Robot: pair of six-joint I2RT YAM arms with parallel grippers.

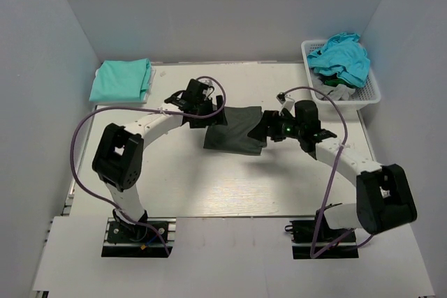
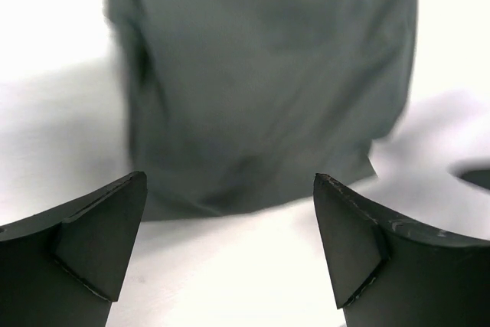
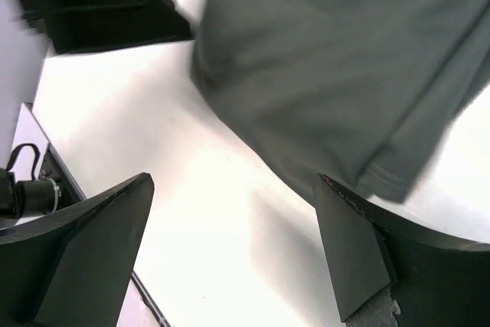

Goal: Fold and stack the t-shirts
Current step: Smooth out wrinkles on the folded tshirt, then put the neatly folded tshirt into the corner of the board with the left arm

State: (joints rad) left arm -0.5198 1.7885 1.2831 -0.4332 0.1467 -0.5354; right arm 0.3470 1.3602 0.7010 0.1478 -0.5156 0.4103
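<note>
Left jaws: spread wide, gripping nothing, poised at the left edge of the dark charcoal t-shirt (image 1: 234,130).
Right jaws: spread wide, gripping nothing, one finger (image 3: 360,250) just beside the shirt's hem.
Dark shirt: lies at mid-desk (image 1: 209,186).
Mint-green t-shirt (image 1: 121,80): folded, far-left corner.
Turquoise t-shirts (image 1: 341,57): heaped in the basket (image 1: 374,94), far right.
Open desk surface runs from the dark shirt to the near edge.

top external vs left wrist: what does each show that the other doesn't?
Only top external: the folded mint-green t-shirt, the white basket holding a turquoise t-shirt, and the right claw. Only left wrist: a close-up of the left claw, open with nothing between its tips. Both: the dark grey t-shirt on the table.
</note>
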